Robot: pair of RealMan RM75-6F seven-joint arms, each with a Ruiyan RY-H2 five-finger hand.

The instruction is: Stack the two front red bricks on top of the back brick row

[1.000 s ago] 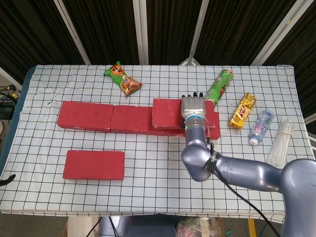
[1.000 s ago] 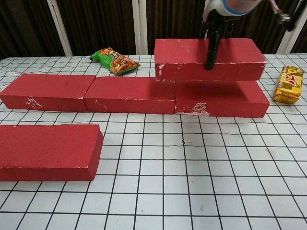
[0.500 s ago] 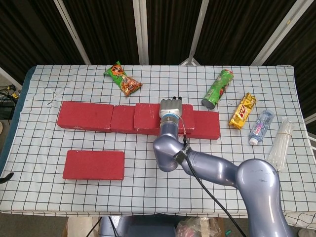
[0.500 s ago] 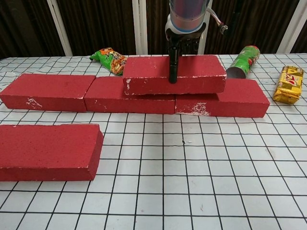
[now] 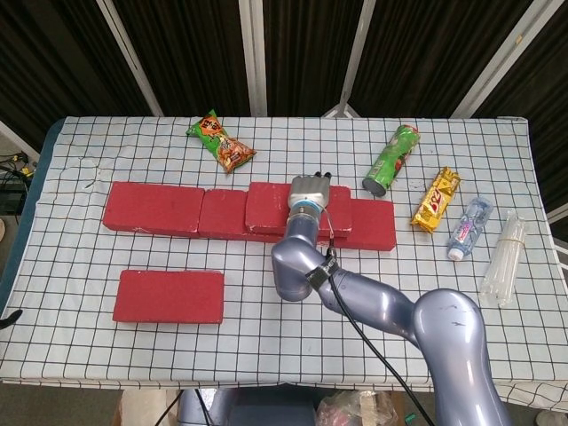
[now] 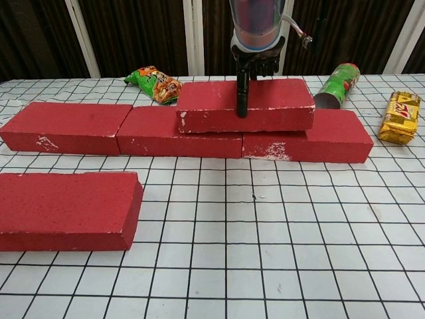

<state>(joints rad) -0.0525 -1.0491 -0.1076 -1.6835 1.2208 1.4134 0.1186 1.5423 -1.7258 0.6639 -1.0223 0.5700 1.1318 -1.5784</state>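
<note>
Checkered tablecloth over the table; orange-green snack bag at the back; green chip can lying tilted; beside it yellow candy bar, small water bottle, clear packet rightmost

Place: you're at a staged robot test bench, more lab or workshop than home.
Table: a white cloth with a black grid covers it, the sort you use for marking positions.
Backdrop: dark corrugated panels with bare metal struts stand behind.
Props: snack packet, chip can, candy bar, water bottle, laid out apart.
Floor edge: loose cables at the left.
</note>
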